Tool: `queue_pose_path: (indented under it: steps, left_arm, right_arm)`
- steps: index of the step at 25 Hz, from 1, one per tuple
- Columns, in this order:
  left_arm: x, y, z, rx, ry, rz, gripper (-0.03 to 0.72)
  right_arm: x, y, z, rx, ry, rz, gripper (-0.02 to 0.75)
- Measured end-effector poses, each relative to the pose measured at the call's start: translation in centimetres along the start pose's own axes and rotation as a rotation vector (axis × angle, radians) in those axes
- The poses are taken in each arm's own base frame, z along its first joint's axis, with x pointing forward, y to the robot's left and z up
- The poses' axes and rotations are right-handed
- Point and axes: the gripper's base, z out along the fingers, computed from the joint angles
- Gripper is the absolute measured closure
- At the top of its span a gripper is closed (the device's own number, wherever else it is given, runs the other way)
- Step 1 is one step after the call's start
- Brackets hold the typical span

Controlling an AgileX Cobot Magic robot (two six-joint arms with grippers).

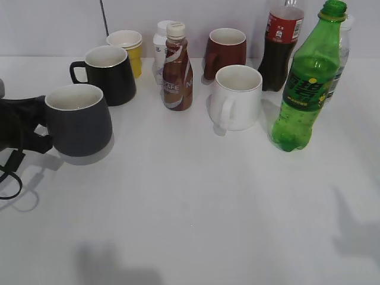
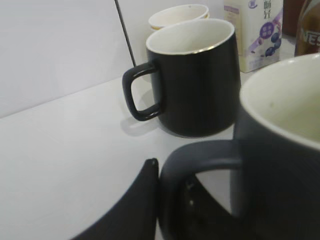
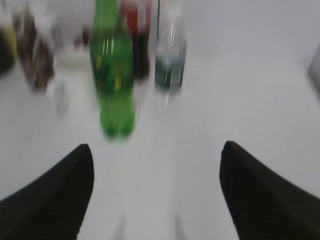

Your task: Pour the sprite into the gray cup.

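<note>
Left gripper (image 1: 27,127) sits at the far left of the exterior view, its dark body pressed against the handle side of the gray cup (image 1: 78,120). In the left wrist view one black finger (image 2: 142,200) lies right against the outside of the cup's loop handle (image 2: 185,170); the other finger is hidden, so can't tell whether it's actually clamped on the handle or only beside it. Cup stands upright on the white counter (image 1: 190,208), white inside.

Right gripper (image 3: 157,195) is spread wide, two dark fingers at the left & right lower edges of the blurred right wrist view w/ bare counter between them, nothing held. It doesn't show in the exterior view. The sprite (image 1: 306,80) is ahead of it, somewhat left of centre in that view, well apart from the fingers.

Sprite stands upright at the right of the counter, green cap on its neck, near the white mug (image 1: 236,97) on its left. Behind it: a dark cola bottle (image 1: 280,47) w/ red label and a clear bottle (image 1: 339,56) partly hidden.

Rest, all upright: glossy black mug (image 1: 110,74) just behind the gray cup, yellow cup (image 1: 128,50) behind that, brown coffee bottle (image 1: 177,68) mid-counter w/ a white carton (image 1: 159,53) behind it, dark-red mug (image 1: 225,53) at the back.
</note>
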Motion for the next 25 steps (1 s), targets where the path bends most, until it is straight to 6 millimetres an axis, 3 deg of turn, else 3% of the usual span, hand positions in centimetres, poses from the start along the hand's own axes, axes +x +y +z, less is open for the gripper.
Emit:
queue_pose_path:
  steps: [5, 11, 16, 21, 25]
  left_arm:
    - [-0.5, 0.1, -0.3, -0.005, 0.0, 0.007, 0.634]
    - [-1.0, 0.1, -0.5, -0.001, -0.016, 0.002, 0.634]
    - [-1.0, -0.1, -0.5, 0.023, -0.016, 0.02, 0.634]
    - [-1.0, -0.2, -0.5, 0.027, -0.018, 0.023, 0.634]
    - [-1.0, -0.2, -0.5, 0.027, -0.018, 0.023, 0.634]
  right_arm:
    - [-2.6, -1.0, 3.9, 0.065, -0.248, 0.047, 0.162]
    - [-2.1, -1.7, 9.3, 0.102, -0.219, 0.087, 0.217]
    - [1.5, -1.5, 12.3, 0.081, -0.103, 0.189, 0.244]
    - [7.9, 0.6, 12.6, -0.034, 0.026, 0.281, 0.248]
    - [10.2, 1.9, 13.2, -0.114, 0.13, 0.213, 0.248]
